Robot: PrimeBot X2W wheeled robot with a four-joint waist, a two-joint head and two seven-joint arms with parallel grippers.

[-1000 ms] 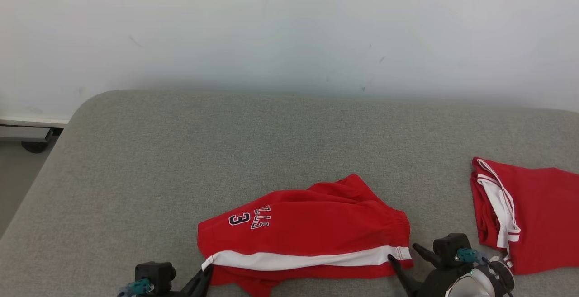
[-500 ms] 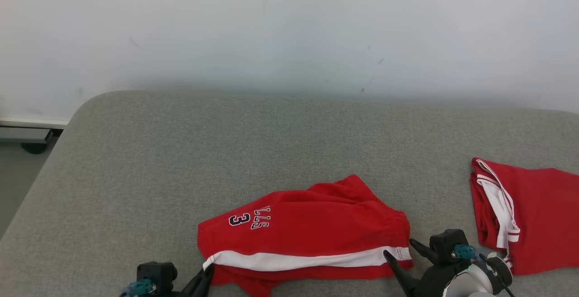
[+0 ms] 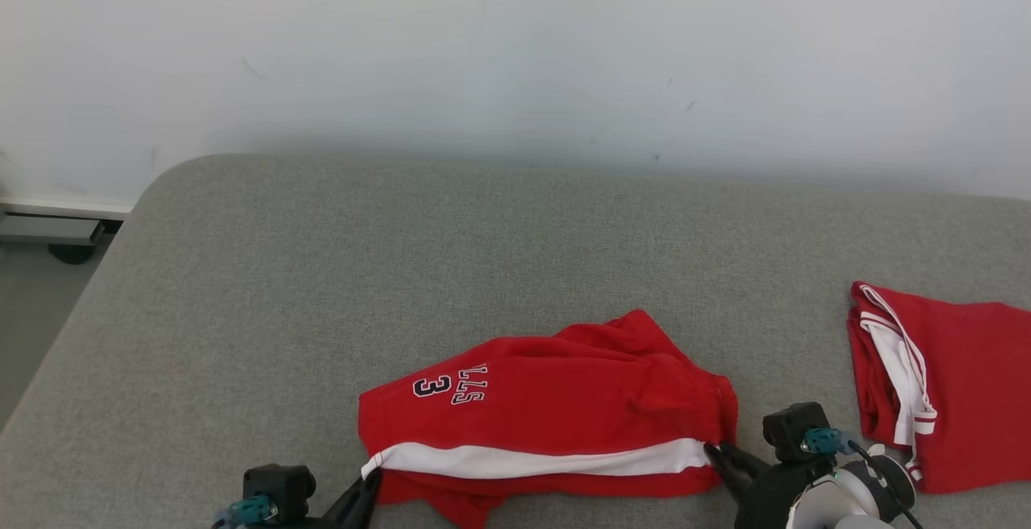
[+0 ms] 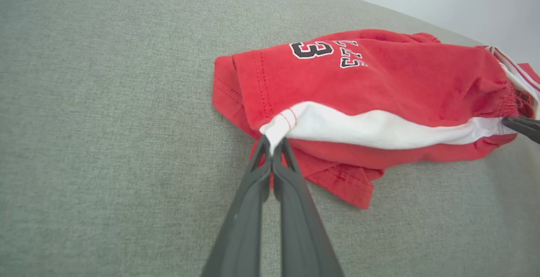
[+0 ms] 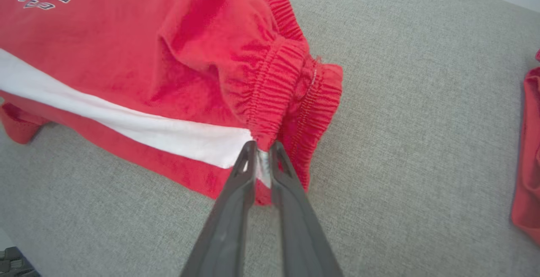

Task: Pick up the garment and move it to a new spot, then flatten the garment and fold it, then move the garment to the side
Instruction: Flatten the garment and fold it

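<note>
A grey fabric-covered table [image 3: 242, 287] carries the red shorts [image 3: 548, 400], which lie near its front edge with the white side stripe toward the robot. A second red garment with white trim [image 3: 958, 384] lies folded, well apart at the right. The left end effector [image 4: 272, 144] is pinched onto the stripe's hem end. The right end effector [image 5: 262, 148] is closing on the stripe's waistband end.

Folded red clothing [image 3: 966, 384] on grey cushion [image 3: 403, 271]

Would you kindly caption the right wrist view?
Right hand closes on red fabric shorts at the white stripe's waistband end.
</note>
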